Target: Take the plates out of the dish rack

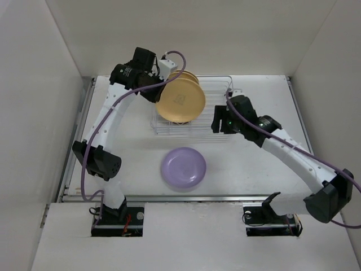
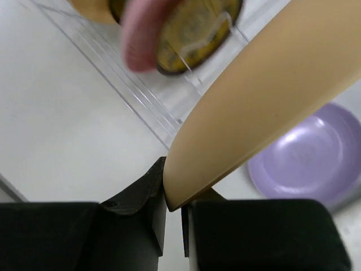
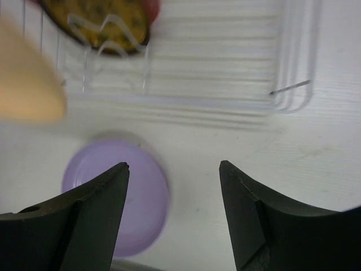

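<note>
Pinching: left gripper [image 2: 175,189] nips tan plate [image 2: 271,101] rim
Risk: thin hold, plate may slip onto rack [image 1: 214,107]
Right gripper [image 3: 174,169]: spread, empty

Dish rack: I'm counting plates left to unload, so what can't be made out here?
Top view: the yellow-tan plate hides what stands behind it in the dish rack.
Left wrist: pink plate blurred, amber plate cut by top edge.
Right wrist: amber plate cut by top edge.
</note>
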Tool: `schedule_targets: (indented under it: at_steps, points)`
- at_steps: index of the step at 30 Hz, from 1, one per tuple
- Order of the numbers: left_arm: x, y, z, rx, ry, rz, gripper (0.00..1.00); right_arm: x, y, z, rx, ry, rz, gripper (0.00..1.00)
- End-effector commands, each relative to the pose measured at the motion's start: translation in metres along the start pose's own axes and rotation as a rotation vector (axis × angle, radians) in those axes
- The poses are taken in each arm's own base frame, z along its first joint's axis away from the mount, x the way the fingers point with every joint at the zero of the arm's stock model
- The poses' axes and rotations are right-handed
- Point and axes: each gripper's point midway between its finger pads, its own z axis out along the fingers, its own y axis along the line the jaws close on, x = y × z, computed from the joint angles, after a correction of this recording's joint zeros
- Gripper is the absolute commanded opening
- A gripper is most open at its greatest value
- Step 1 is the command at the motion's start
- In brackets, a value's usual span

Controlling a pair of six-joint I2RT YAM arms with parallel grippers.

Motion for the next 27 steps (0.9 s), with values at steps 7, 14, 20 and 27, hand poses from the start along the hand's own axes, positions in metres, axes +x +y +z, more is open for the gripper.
schedule_targets:
  at_steps: [7,14,20,27]
  points:
    - [0.143,-0.117,-0.007,0.416,0.572,0.018,0.00,-0.075,-0.044,-0.059,0.177,-0.283,0.250,0.71]
    - [0.174,-0.137,0.028,0.386,0.698,0.130,0.00,-0.056,-0.039,-0.045,0.141,-0.211,0.216,0.71]
    - [0.186,-0.136,0.055,0.312,0.752,0.141,0.00,-0.052,-0.037,-0.043,0.121,-0.206,0.197,0.71]
    - [0.194,-0.133,0.067,0.272,0.798,0.147,0.10,-0.049,-0.031,-0.044,0.079,-0.191,0.159,0.71]
